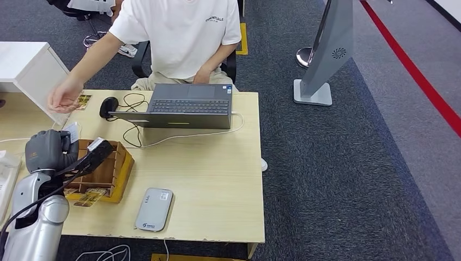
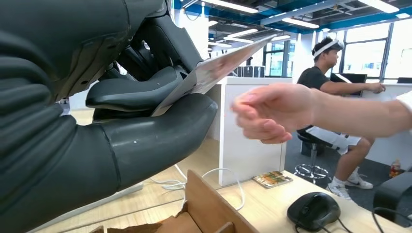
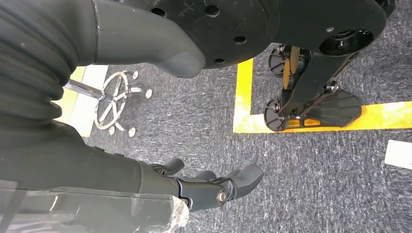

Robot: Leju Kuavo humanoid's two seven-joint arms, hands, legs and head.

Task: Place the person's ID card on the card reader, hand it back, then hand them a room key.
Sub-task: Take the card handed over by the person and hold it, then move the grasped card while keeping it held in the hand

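Pale wooden desktop (image 1: 217,179) and dark carpet are seen, with a grey laptop (image 1: 187,106) before a seated person in a white shirt. A thin flat card (image 2: 214,68) is pinched between the thumb and fingers of the left hand (image 1: 51,149), held raised above the brown cardboard box (image 1: 106,171). Its long axis is pointed toward the person's hand (image 2: 274,111), just beyond its free edge and apart from it. The right hand (image 3: 214,187) is hung over the floor, fingers loose, nothing held. The grey card reader (image 1: 154,209) lies near the desk's front edge.
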